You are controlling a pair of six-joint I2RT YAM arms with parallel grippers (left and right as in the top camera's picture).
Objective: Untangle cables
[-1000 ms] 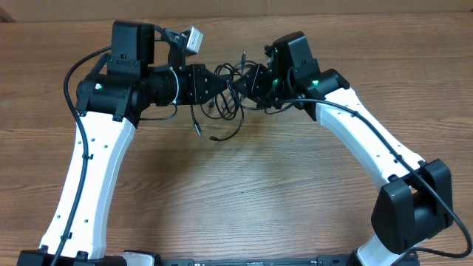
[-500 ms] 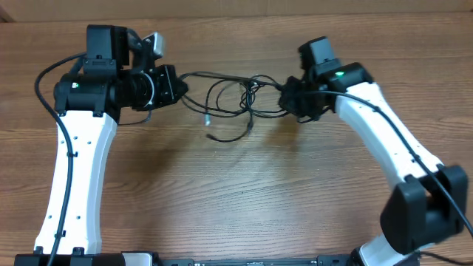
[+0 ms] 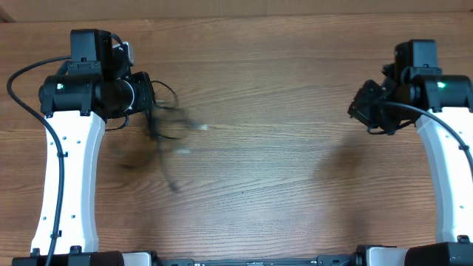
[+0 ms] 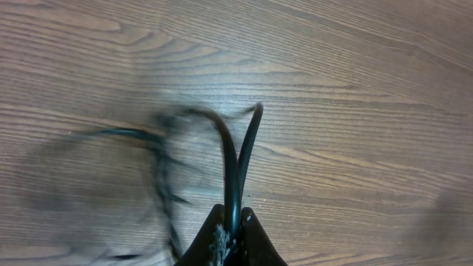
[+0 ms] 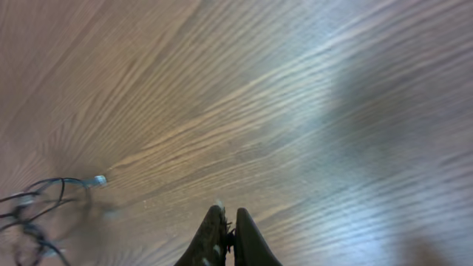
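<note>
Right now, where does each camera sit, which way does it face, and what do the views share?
Overhead: above the table, facing straight down; shows left arm, right arm, left gripper holding the cables, right gripper far apart.
Left wrist: on the left arm, facing down past the left gripper's tips, shut on a cable strand.
Right wrist: on the right arm, facing across the wood past the shut right gripper.
Shared: all three show the cables; the right wrist has them at its lower left edge.
</note>
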